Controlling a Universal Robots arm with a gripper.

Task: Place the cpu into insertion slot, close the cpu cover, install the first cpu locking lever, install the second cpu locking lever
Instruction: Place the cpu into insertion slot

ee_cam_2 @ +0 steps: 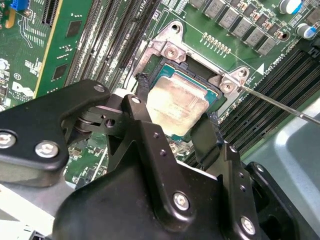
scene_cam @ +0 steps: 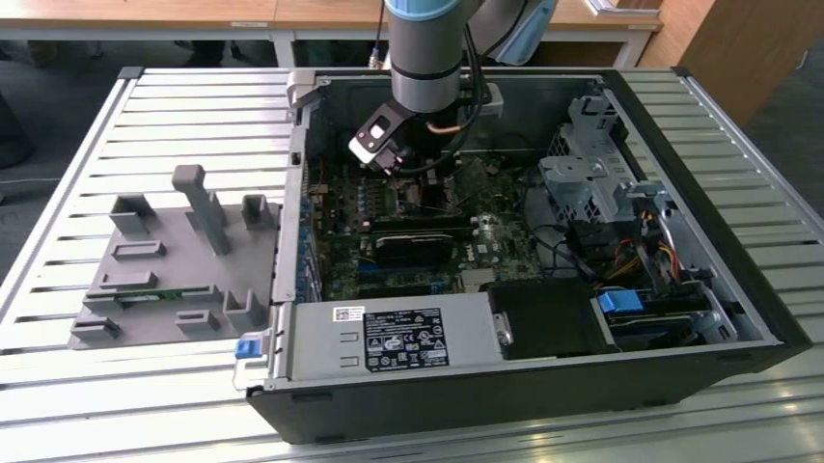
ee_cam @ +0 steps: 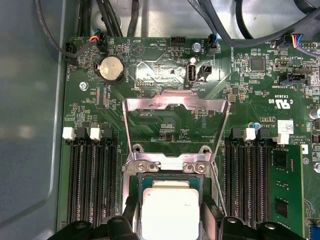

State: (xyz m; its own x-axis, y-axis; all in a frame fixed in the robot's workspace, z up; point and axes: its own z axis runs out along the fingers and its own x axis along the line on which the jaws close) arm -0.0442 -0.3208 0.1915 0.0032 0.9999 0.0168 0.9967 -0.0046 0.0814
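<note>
One gripper (ee_cam_2: 177, 99) stands open around the cpu (ee_cam_2: 180, 107), apparently seated in the insertion slot (ee_cam_2: 192, 71).

We see an open computer case (scene_cam: 515, 400) on a slatted bench (scene_cam: 77, 135), a grey holder (scene_cam: 168, 270) beside it, a coin battery (ee_cam: 111, 68) inside.

The cpu (ee_cam: 170, 210) top is dull brushed metal, the cpu cover (ee_cam: 150, 103) bright bare metal, the motherboard (ee_cam: 95, 107) glossy green.
</note>
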